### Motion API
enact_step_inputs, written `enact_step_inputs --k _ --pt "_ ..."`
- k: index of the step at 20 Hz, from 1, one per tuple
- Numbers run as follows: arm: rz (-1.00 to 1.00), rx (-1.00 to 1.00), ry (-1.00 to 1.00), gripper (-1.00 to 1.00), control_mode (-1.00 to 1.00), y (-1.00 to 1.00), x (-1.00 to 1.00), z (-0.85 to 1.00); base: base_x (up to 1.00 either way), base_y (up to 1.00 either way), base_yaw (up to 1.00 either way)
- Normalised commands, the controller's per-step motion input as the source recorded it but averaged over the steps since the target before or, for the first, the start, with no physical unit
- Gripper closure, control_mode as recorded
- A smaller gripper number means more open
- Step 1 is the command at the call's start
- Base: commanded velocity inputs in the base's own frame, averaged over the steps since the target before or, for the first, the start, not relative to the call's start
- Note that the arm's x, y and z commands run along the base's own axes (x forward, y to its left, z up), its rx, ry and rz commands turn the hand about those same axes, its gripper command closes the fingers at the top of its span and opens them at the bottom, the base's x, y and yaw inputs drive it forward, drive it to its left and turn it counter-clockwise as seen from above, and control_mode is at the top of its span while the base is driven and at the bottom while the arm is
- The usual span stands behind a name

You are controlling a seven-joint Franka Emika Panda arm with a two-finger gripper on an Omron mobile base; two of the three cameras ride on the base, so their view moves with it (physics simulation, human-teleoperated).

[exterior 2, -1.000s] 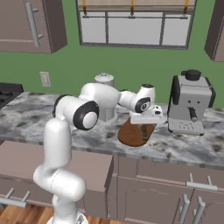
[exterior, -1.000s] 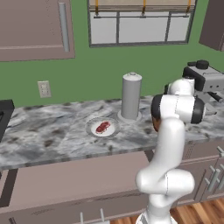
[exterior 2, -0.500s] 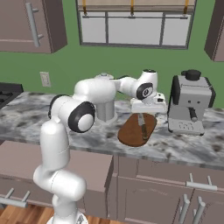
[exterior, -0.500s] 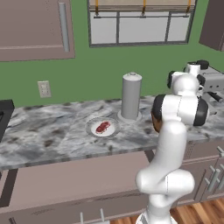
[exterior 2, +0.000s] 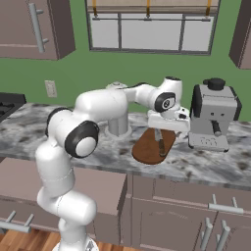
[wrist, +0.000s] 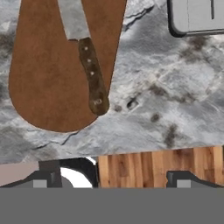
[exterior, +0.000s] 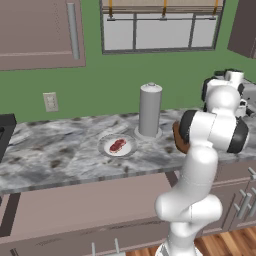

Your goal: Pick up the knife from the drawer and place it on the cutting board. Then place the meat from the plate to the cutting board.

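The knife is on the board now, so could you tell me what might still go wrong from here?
The knife fills much of the narrow board, leaving little room for the meat, which could land on the blade. Swinging toward the plate, the arm may clip the canister standing between. The open gripper hovers near the coffee machine.

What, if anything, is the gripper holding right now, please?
Nothing. The gripper is open and empty above the counter, and the knife lies free on the cutting board.

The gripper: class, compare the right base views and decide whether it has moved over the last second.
Yes. The gripper has risen away from the cutting board and now hangs higher beside the coffee machine, with the knife left lying on the board.
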Motion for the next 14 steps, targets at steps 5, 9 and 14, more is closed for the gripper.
enact_step_inputs --k 5,9,14 --pt "-0.2 0.0 0.0 -1.0 -1.0 0.0 -0.36 0.36 0.0 0.0 0.0" --pt "-0.14 0.0 0.0 -1.0 -1.0 0.0 -0.24 0.48 0.0 0.0 0.0" --pt "-0.08 -0.02 0.0 -1.0 -1.0 0.03 -0.33 0.42 0.0 0.0 0.0"
